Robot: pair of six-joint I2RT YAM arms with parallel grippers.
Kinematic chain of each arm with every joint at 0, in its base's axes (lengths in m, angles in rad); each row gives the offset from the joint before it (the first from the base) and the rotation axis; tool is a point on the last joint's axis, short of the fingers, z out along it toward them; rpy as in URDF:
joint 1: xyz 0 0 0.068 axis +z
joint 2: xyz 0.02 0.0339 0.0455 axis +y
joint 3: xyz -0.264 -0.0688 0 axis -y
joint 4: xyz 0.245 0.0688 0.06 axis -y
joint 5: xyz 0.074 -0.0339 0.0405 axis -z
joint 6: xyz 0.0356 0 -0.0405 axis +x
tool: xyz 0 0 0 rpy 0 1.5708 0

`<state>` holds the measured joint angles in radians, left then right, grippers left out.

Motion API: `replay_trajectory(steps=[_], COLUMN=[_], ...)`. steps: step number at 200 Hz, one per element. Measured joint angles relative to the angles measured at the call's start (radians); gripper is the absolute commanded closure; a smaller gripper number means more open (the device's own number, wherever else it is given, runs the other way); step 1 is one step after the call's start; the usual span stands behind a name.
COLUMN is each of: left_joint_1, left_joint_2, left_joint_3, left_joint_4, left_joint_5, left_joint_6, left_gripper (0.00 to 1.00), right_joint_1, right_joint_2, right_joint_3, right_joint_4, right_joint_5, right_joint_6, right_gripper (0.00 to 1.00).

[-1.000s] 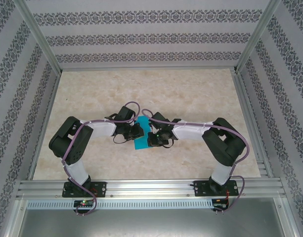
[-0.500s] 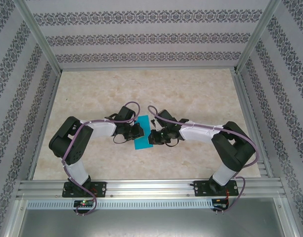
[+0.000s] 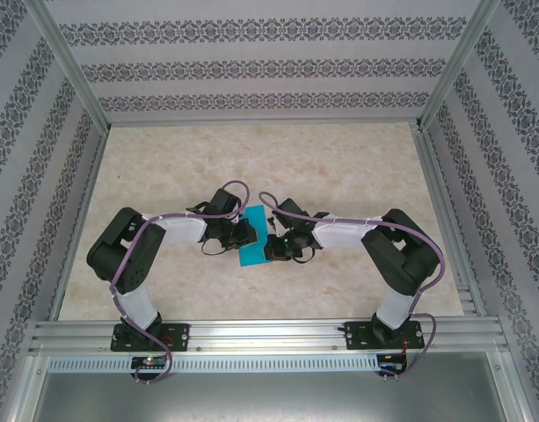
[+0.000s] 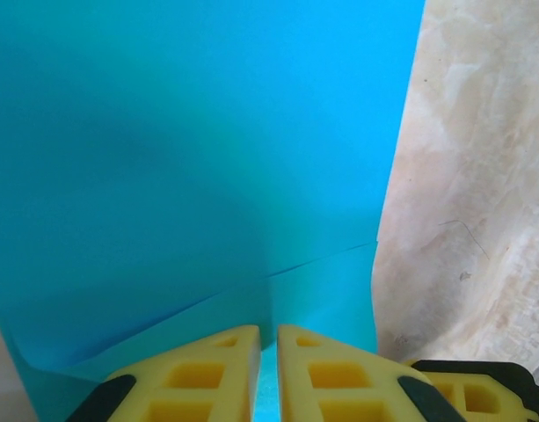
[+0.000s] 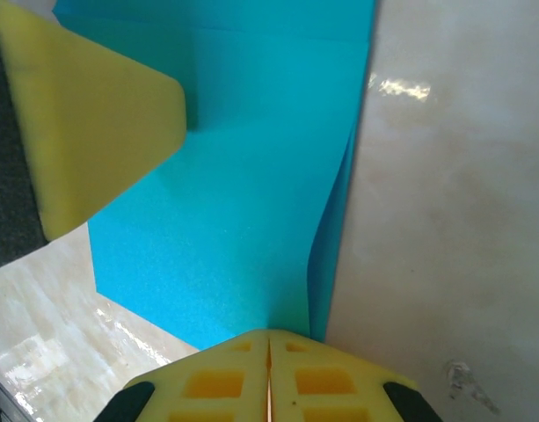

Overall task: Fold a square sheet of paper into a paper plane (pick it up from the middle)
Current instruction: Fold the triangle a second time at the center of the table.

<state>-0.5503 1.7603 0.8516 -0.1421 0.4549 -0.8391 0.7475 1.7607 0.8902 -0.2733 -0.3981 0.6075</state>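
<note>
The square sheet of paper (image 3: 250, 253), bright cyan-blue, lies partly folded at mid-table between my two grippers. In the left wrist view the paper (image 4: 190, 149) shows a slanted fold edge, and my left gripper (image 4: 267, 330) is over it with only a sliver between the yellow fingers. In the right wrist view my right gripper (image 5: 269, 334) is shut at the corner of the paper (image 5: 243, 211), and a flap stands up just right of the tips. A yellow finger (image 5: 93, 123) of the left gripper rests on the sheet's far side. From above, the left gripper (image 3: 243, 230) and right gripper (image 3: 271, 248) face each other.
The marble-patterned table (image 3: 339, 167) stretches bare behind and beside the arms. An aluminium frame (image 3: 269, 334) runs along the near edge, and patterned walls (image 3: 269, 70) close in the back and sides.
The right arm swung its elbow outward half a second ago and has come back in, its gripper staying at the paper's right edge. The left arm has not moved.
</note>
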Motion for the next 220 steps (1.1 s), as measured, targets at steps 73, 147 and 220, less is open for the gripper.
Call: replay_trajectory(steps=[73,147,220], left_joint_1=[-0.036,-0.094,-0.094], left_joint_2=[-0.087,-0.070,-0.037], left_joint_3=[-0.040,-0.073,-0.073], left_joint_4=[0.041,0.084,0.086], left_joint_5=[0.007,0.003,-0.033], left_joint_6=[-0.016,-0.072,-0.077], left_gripper=[0.85,0.90,0.90], right_joint_1=[-0.004,-0.004,-0.009], right_joint_2=[0.003,0.005,0.007], right_joint_3=[-0.001,-0.001,-0.001], right_joint_4=[0.003,0.004,0.002], right_joint_5=[-0.009,-0.013,-0.020], right_joint_6=[0.012,0.028,0.031], right_gripper=[0.94,0.96,0.96])
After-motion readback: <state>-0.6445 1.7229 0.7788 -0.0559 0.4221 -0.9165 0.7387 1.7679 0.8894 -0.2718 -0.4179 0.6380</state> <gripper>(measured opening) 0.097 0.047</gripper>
